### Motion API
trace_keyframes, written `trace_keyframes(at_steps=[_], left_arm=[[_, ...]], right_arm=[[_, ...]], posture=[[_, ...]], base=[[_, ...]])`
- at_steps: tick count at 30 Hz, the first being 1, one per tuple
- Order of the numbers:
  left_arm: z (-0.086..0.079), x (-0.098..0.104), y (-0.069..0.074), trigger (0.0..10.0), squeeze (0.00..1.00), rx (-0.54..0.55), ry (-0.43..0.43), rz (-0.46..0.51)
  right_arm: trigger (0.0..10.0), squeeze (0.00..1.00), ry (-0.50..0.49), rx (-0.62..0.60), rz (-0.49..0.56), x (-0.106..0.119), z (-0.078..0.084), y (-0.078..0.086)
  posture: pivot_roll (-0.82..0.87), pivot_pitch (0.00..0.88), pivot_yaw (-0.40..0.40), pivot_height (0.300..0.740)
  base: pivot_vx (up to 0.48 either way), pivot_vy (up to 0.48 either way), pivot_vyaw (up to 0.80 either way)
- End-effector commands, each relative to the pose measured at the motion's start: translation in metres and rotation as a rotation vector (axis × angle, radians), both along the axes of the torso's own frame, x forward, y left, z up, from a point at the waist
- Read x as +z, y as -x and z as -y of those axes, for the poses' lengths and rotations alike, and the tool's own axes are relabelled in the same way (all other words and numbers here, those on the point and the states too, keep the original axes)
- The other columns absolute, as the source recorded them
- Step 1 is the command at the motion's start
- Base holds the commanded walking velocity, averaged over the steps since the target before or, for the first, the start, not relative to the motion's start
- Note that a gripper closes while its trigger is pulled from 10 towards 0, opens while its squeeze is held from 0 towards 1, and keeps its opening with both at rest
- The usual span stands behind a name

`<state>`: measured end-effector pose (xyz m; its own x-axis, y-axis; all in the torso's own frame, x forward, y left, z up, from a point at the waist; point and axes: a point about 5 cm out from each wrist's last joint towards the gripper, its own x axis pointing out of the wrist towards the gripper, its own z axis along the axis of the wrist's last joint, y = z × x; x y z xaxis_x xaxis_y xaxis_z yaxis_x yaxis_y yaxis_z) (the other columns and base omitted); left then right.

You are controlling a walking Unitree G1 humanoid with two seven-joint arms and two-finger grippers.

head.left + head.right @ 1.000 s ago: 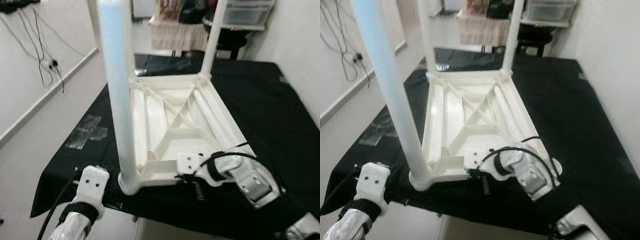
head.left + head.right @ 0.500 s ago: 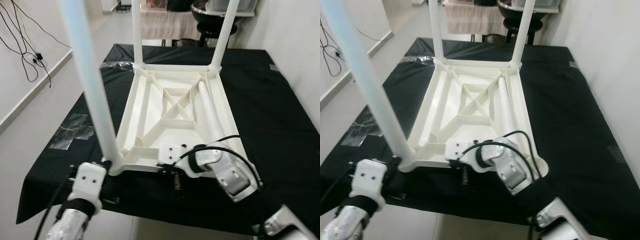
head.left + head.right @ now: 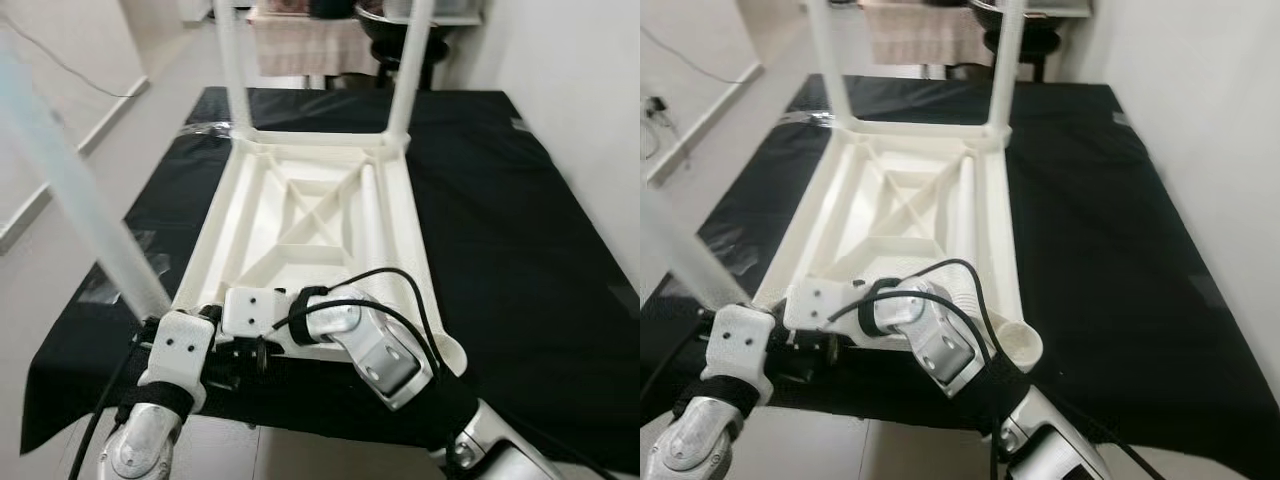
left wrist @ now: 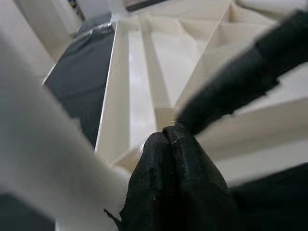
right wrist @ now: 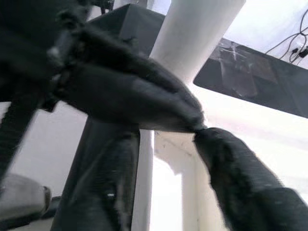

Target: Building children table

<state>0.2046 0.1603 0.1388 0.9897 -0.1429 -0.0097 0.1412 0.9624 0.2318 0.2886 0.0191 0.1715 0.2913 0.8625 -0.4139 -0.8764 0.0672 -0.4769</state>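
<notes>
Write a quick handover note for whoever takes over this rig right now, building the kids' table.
Left hand: at the tabletop's near left corner, by the leg there; grip unclear.
Right hand: reaching across to the same near edge; grip unclear.
Tabletop: upside down on the black cloth.
Done: two far legs and the near left leg stand fitted.
Left: loose leg lies inside the frame; near right socket is empty.
</notes>
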Motion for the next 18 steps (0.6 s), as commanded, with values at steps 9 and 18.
trace_keyframes(at_steps=[9,18], left_arm=[[0.001,-0.008,0.000,10.0,0.00,-0.010,-0.003,-0.039],[0.026,-0.013,0.006,10.0,0.00,-0.283,-0.010,-0.113]], right_arm=[[10.0,1.00,-0.088,-0.087,-0.011,0.008,0.023,-0.016],[10.0,0.00,-0.169,-0.073,-0.097,0.052,0.149,-0.012]], posture=[[-0.01,0.119,0.025,0.740],[-0.04,0.110,0.036,0.740]], base=[[0.000,0.000,0.00],[0.000,0.000,0.00]])
